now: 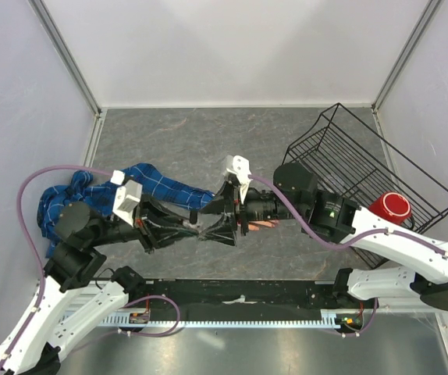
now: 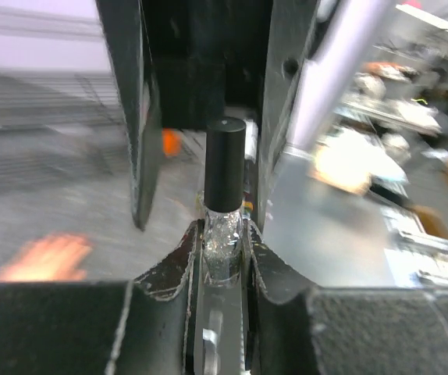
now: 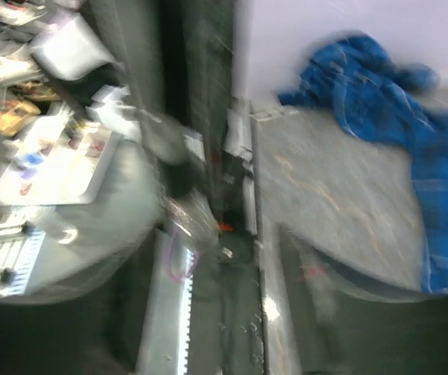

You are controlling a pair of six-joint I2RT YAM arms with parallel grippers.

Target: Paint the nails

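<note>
Left tool point(image 2: 224, 248) clamps bottle point(image 2: 224, 168); right tool point(image 1: 207, 226) apparently parted.

Sleeve point(image 1: 158, 190) left on table point(image 1: 208, 133); basket point(image 1: 311, 125) right, cup point(image 1: 392, 207) inside; bottle point(image 2: 224, 168) in left end effector point(image 2: 224, 242).

The top external view is bright, sharp and evenly lit from above; the arms cast only soft shadows on the grey table point(image 1: 177, 133). The left wrist view holds the small bottle point(image 2: 224, 242) and its black cap point(image 2: 225, 164) in focus, while the mannequin hand point(image 2: 44, 258) and the background smear. The right wrist view is motion-blurred throughout; the blue plaid sleeve point(image 3: 411, 156) reads as soft colour.
</note>
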